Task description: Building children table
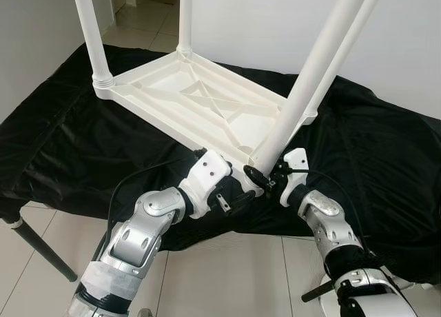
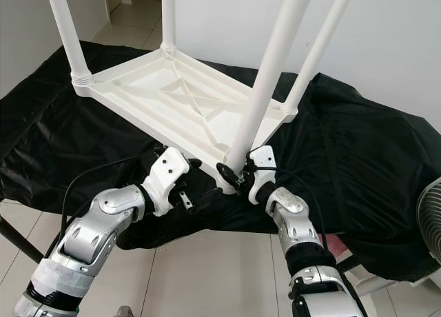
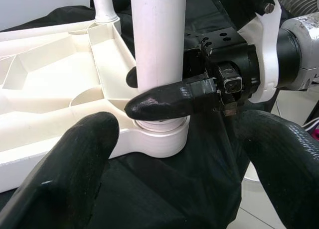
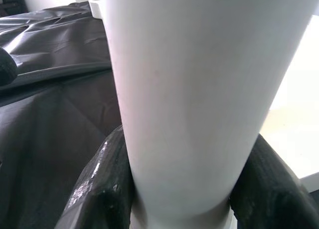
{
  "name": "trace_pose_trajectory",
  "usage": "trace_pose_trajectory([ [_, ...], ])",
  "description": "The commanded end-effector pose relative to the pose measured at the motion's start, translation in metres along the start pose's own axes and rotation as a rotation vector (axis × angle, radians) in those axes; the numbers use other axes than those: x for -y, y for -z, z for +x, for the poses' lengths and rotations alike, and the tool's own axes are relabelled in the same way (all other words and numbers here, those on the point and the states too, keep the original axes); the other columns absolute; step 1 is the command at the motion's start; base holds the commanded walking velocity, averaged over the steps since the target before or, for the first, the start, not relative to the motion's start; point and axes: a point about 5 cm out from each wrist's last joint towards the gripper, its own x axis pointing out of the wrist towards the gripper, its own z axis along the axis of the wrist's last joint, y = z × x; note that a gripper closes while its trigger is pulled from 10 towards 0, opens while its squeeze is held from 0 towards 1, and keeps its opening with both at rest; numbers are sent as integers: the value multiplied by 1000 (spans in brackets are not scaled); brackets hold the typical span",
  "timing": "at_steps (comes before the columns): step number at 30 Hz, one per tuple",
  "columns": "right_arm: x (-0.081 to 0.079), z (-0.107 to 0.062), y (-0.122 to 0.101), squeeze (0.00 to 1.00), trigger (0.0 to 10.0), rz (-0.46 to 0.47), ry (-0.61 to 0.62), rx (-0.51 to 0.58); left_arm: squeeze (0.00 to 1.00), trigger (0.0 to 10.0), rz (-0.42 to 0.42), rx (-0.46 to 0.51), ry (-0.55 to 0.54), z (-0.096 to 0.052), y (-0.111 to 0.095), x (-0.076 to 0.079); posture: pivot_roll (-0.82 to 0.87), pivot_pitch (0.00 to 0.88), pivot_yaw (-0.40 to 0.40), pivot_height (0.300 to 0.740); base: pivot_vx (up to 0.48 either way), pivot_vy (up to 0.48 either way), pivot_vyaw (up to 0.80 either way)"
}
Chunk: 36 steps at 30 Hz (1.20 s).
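Observation:
A white plastic children's table (image 1: 200,100) lies upside down on a black cloth, with its legs pointing up. The nearest leg (image 1: 310,76) stands in the front corner socket (image 3: 159,139). My right gripper (image 1: 262,176) is shut around this leg just above the socket; the right wrist view shows the leg (image 4: 194,89) pressed between both black fingers (image 4: 102,189). My left gripper (image 1: 234,201) hangs just in front of the same corner, open. Its fingers (image 3: 75,174) are spread wide with nothing between them.
The black cloth (image 1: 386,158) covers a low surface whose front edge drops to a tiled floor (image 1: 227,275). A white wall stands behind. A fan (image 2: 431,220) is at the right edge and a dark pole (image 1: 41,251) slants at the left.

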Motion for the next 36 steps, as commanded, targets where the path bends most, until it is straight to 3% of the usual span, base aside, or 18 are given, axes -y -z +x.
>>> trace_pose_trajectory([
  [1,5,-5,2,0,10000,-18,96,-11,0,10000,-9,-13,-25,2,3,1,51,37,-104,740,0,0,0],
  [9,-1,-7,0,0,10000,-16,195,3,0,10000,-11,-14,-25,2,3,1,43,40,-103,740,0,0,0],
  [13,-5,-8,-1,0,10000,29,347,25,0,10000,-10,-11,-23,3,2,1,35,44,-102,740,0,0,0],
  [15,-5,-8,-1,0,10000,29,347,25,0,10000,-10,-11,-23,3,2,1,35,44,-102,740,0,0,0],
  [16,-6,-10,1,0,10000,59,526,18,0,10000,-13,-9,-19,4,2,3,35,44,-102,740,0,0,0],
  [18,-7,-11,3,0,10000,66,587,11,0,10000,-14,-8,-17,5,2,4,35,44,-102,740,0,0,0],
  [25,-19,-8,3,0,10000,87,685,13,0,10000,-15,-8,-13,5,2,5,32,47,-99,740,0,0,0],
  [29,-33,-1,-3,0,10000,88,638,41,0,10000,-16,-9,-11,4,3,5,37,49,-99,740,0,0,0],
  [36,-34,-2,-4,0,10000,92,668,37,0,10000,-14,-11,-9,4,3,5,40,45,-96,740,0,0,0],
])
